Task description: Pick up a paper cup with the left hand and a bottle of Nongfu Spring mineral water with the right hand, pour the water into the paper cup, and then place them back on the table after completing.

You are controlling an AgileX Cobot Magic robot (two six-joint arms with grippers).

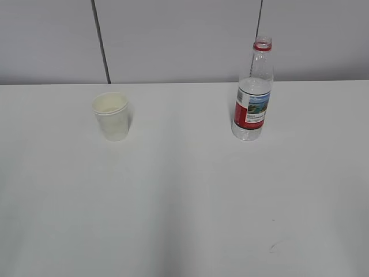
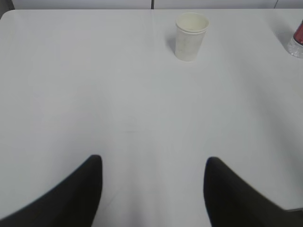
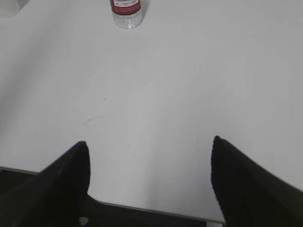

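A white paper cup stands upright on the white table, left of centre; it also shows in the left wrist view. A clear water bottle with a red label and no cap stands upright to the right, about two-thirds full of clear water. Its base shows in the right wrist view and at the edge of the left wrist view. My left gripper is open and empty, well short of the cup. My right gripper is open and empty over the table's near edge. Neither arm shows in the exterior view.
A grey panelled wall rises behind the table. The table's near edge lies just below the right gripper. A faint pen mark is on the tabletop.
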